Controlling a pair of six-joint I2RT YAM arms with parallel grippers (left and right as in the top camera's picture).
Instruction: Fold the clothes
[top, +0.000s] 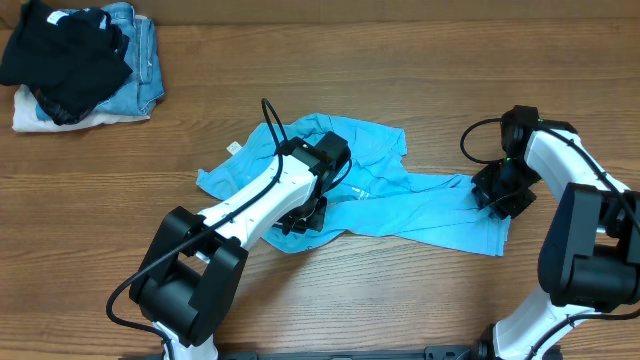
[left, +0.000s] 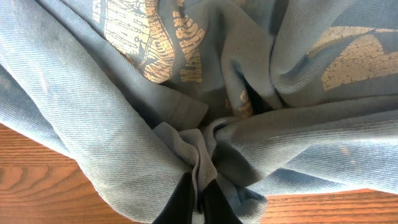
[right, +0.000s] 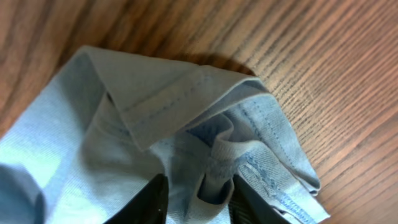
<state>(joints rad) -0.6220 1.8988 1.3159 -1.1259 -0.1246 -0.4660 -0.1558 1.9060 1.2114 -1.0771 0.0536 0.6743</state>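
The shirt (top: 400, 205) lies crumpled on the worktop (top: 350, 80). Left gripper (left: 198, 199) jaws pinch a bunched fold; right gripper (right: 196, 198) jaws are closing on its hem at 3 o'clock.

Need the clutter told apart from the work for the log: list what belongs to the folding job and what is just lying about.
In the job:
light blue T-shirt
left fingers, pinching a fold of it
right fingers, closing on its hem

Lying about, piled together at far left:
black garment
denim jeans
white cloth under them
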